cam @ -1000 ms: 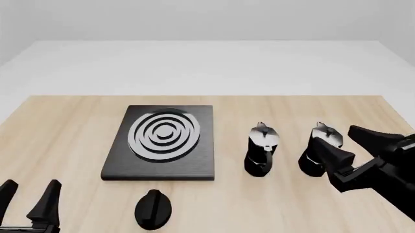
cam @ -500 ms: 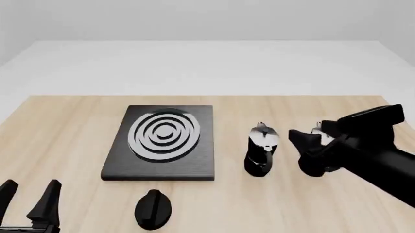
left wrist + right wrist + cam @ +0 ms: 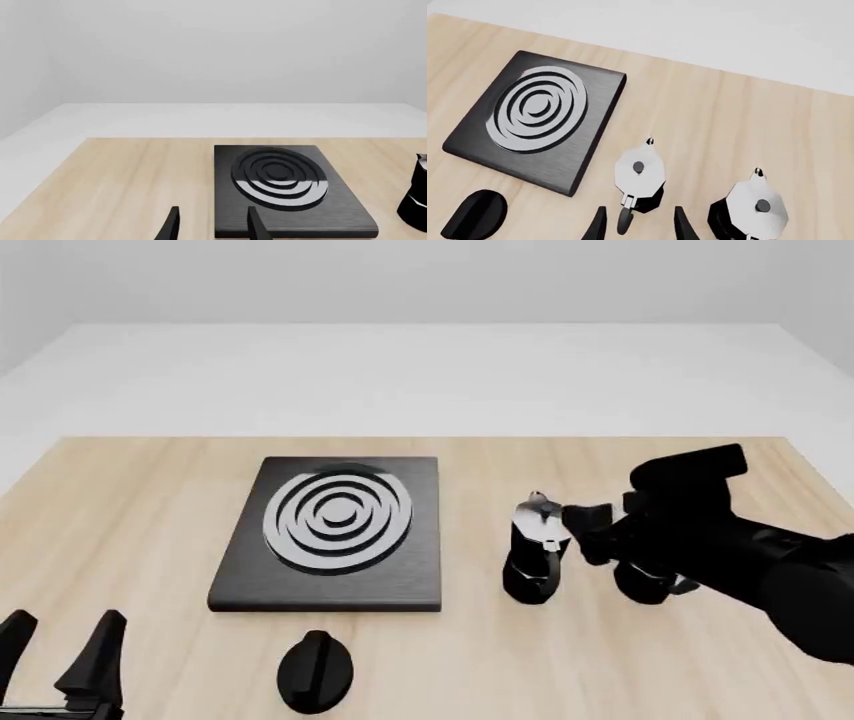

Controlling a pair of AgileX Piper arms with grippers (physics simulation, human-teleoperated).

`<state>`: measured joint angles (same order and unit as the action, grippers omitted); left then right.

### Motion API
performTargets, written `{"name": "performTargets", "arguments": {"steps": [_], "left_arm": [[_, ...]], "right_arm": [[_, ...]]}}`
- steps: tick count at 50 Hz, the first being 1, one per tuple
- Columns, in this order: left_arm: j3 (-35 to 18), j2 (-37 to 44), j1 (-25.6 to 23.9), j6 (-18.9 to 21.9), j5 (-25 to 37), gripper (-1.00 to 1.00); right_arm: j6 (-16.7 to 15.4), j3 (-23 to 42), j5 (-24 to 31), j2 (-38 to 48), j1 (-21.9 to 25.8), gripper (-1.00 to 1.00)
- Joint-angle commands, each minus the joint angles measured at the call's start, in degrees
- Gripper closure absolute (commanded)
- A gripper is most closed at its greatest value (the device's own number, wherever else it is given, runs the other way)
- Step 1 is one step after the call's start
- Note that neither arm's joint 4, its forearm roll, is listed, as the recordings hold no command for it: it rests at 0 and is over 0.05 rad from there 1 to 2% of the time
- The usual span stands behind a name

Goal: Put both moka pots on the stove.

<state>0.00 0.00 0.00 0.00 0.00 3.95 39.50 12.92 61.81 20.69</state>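
Near the front edge of the desk, by its left corner, our left gripper hangs low with its fingers spread and nothing between them. A little black knob lies by that same front edge. Further in, our right gripper floats above the first moka pot, fingers spread. The second moka pot stands beside it, nearer the right edge. The stove lies flat left of the desk's middle, with no pot on it.
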Motion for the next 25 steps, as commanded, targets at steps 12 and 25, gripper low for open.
{"name": "performTargets", "arguments": {"steps": [12,25], "left_arm": [[0.0,0.0,0.0,0.0,0.0,-1.0],[0.0,0.0,0.0,0.0,0.0,-1.0]], "right_arm": [[1.9,-1.1,-3.0,5.6,0.6,-1.0],[3.0,-2.5,-5.0,7.5,1.3,-1.0]]}}
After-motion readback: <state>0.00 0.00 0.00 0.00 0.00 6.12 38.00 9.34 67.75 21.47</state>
